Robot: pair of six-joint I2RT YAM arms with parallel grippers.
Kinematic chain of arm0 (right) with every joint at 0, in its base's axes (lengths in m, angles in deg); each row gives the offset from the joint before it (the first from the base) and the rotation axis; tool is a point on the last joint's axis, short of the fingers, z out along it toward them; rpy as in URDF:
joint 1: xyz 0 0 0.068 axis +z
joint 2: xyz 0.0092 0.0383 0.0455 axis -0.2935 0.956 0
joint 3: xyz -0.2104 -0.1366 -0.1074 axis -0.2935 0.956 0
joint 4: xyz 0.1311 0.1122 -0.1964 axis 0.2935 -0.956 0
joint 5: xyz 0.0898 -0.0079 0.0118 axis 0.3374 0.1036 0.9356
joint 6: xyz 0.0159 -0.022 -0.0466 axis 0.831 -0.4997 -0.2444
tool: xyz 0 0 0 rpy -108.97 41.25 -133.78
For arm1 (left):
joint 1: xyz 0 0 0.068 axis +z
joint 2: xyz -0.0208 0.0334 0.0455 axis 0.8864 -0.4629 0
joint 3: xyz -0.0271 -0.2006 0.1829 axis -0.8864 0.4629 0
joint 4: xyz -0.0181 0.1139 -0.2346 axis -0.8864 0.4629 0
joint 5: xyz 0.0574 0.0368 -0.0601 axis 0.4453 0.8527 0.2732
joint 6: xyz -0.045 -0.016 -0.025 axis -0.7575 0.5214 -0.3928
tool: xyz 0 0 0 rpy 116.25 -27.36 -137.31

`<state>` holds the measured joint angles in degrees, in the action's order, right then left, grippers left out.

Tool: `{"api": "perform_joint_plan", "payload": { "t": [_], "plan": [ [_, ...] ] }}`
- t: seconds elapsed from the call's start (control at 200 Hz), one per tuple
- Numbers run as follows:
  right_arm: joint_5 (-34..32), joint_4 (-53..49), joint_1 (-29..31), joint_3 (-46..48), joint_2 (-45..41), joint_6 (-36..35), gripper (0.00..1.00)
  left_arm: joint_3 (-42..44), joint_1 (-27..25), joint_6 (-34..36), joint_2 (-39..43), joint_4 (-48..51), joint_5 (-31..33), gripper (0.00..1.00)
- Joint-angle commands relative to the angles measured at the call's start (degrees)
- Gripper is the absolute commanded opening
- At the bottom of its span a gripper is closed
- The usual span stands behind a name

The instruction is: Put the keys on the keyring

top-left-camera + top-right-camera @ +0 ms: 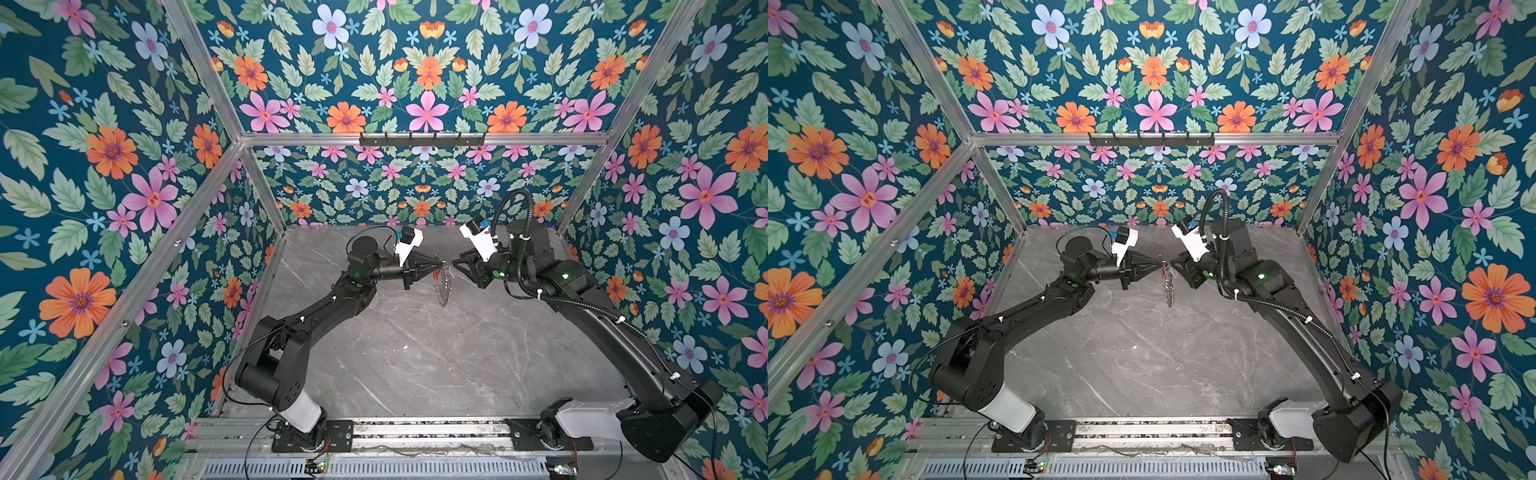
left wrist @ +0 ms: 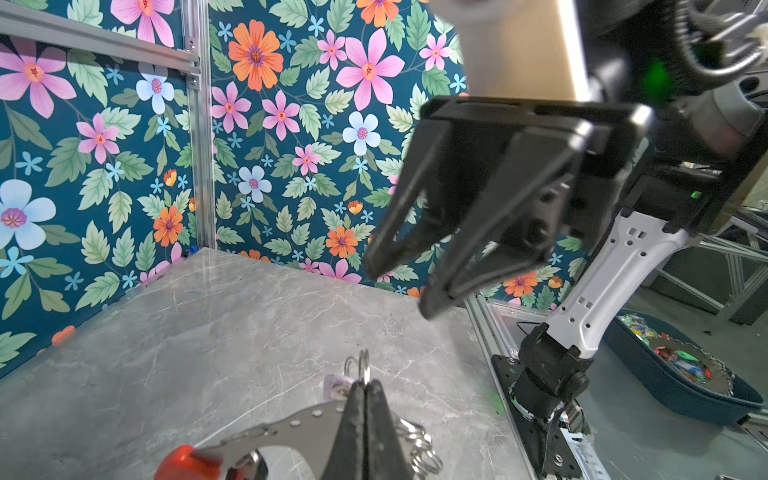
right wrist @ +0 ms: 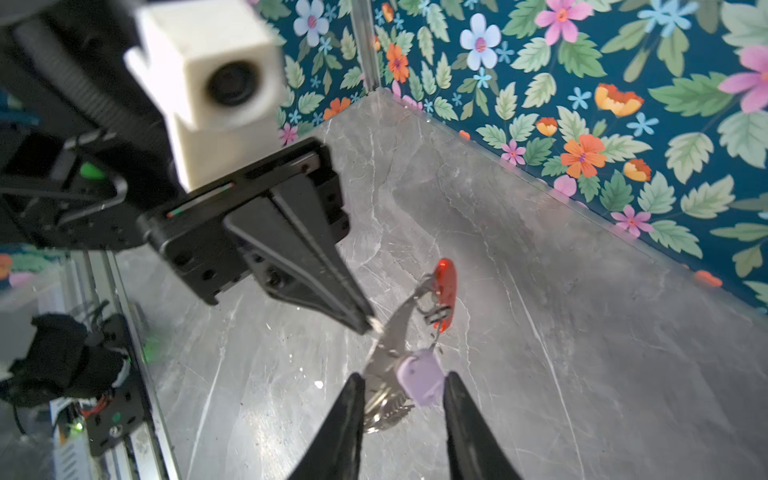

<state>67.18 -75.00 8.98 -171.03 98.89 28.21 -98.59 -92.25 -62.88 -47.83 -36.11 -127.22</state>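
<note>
The keyring (image 1: 444,286) (image 1: 1169,286) hangs in the air over the back middle of the marble table. Its red curved section (image 3: 445,286) (image 2: 187,461) and a row of small silver rings (image 2: 419,449) show in the wrist views. My left gripper (image 1: 441,262) (image 2: 365,384) (image 3: 368,326) is shut on a small split ring by the keyring's metal band. A key's lilac tag (image 3: 419,378) (image 2: 334,384) dangles by the band. My right gripper (image 3: 404,376) (image 1: 455,262) (image 2: 403,291) stands open with the lilac tag beyond its fingertips.
Floral walls close the table on three sides. A black hook rack (image 1: 422,139) sits on the back frame bar. The arms' base rail (image 1: 415,428) runs along the front edge. A dark blue bin (image 2: 681,374) with coloured items stands beyond the table.
</note>
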Motion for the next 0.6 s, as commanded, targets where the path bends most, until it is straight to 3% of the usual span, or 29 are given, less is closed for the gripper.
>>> {"api": "perform_joint_plan", "payload": {
  "t": [0.0, 0.075, 0.215, 0.375, 0.595],
  "plan": [
    [16.00, 6.37, -5.05, 2.04, -0.15, 12.16, 0.35, 0.79, 0.21, -3.20, 0.27, -8.74, 0.50, 0.00],
    [22.52, 12.67, -6.90, 5.46, -0.66, 16.91, 0.37, 1.51, 0.37, -6.42, -0.06, -13.99, 0.50, 0.00],
    [27.71, 21.39, -7.24, 9.09, -0.28, 22.72, 0.39, 2.58, 0.81, -15.17, -1.23, -26.23, 2.78, 0.00],
    [31.20, 29.17, -7.23, 10.86, 1.12, 28.53, 0.41, 2.96, 0.91, -24.50, -3.65, -39.12, 4.67, 0.00],
    [32.09, 34.08, -7.25, 10.90, 2.34, 30.95, 0.42, 2.58, 0.91, -29.59, -5.59, -45.32, 5.29, 0.00]
  ]
}}
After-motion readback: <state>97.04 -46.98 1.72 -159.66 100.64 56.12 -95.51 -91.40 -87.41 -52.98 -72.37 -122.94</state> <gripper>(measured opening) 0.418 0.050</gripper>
